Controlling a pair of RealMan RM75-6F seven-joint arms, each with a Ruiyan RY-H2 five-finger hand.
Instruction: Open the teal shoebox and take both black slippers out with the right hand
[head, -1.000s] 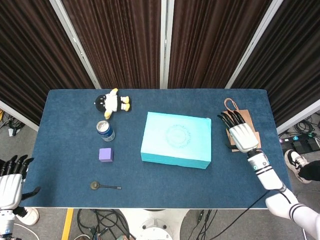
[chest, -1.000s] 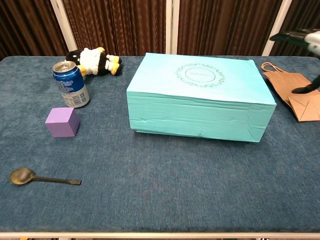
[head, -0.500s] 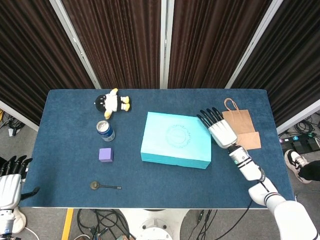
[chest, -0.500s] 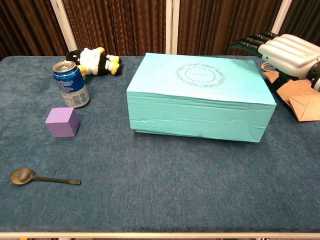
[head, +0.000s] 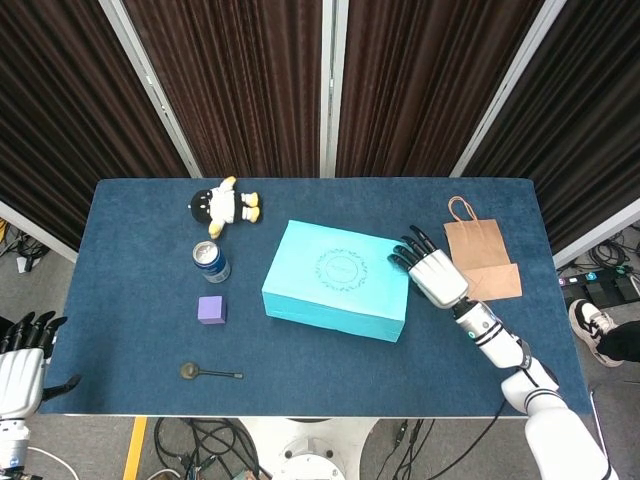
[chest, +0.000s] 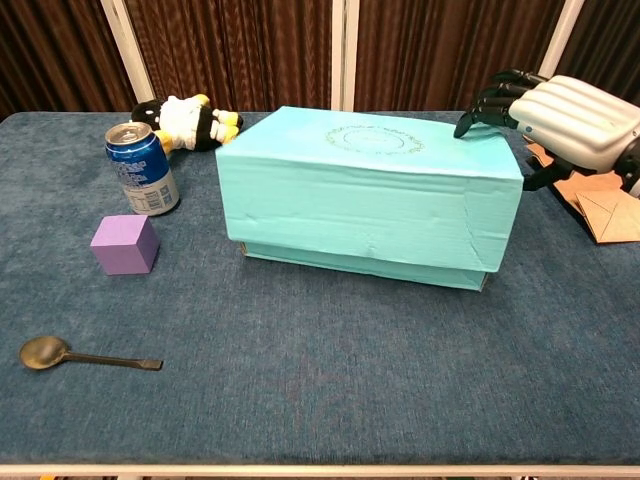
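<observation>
The teal shoebox sits mid-table, its lid raised a little so a strip of the base shows beneath it. My right hand is at the box's right end. Its fingers lie curled over the lid's top right corner and the thumb hangs down beside the end wall, so it grips the lid there. The black slippers are hidden inside. My left hand hangs off the table's near left corner, fingers spread and holding nothing.
Left of the box are a black plush toy, a blue can, a purple cube and a spoon. A brown paper bag lies just right of my right hand.
My right hand moved left from over the paper bag to the box's right end and took hold of the lid. The lid rose and the box slid and turned leftward.
</observation>
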